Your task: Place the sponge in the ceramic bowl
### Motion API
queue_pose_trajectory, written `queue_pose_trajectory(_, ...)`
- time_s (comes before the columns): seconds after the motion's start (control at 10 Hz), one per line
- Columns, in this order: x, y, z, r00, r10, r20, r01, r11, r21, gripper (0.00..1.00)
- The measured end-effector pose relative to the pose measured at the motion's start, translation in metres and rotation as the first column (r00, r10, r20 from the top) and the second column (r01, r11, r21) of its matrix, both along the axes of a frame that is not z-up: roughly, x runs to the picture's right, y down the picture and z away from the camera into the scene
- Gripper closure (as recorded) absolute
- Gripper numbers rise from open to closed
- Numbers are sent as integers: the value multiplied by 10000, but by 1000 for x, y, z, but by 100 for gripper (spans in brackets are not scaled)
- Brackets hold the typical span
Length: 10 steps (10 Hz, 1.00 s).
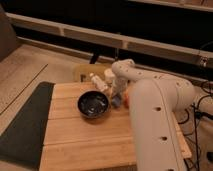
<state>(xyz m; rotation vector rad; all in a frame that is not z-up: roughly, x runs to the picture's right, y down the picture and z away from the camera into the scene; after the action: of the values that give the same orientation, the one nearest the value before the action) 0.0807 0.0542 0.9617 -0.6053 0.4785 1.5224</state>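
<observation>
My end effector hangs at the tip of the white arm, pointing down at the wooden slat desk, low over its far middle part. It is about a third open and closing; I cannot tell whether it has hold of anything.

The small flat blue-grey sponge sits directly under the end effector, touching it or nearly so. Whether the sponge rests on the desk or hangs lifted off it, I cannot tell. It is outside the bowl.

The round, glossy black ceramic bowl stands just to the left of the end effector, upright, its rim close to the sponge. I see only pale reflections inside it.

I judge I am this low and this near because the sponge lies right beside the bowl's rim: coming straight down keeps me clear of the bowl. A small white cup stands just beyond the end effector, and a thin orange-red bit shows just to its right.
</observation>
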Motion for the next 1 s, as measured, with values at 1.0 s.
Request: queue_pose_trajectory(1.0,-101,-83,-134,9781,-1473,1471,1056,9600,2594,100)
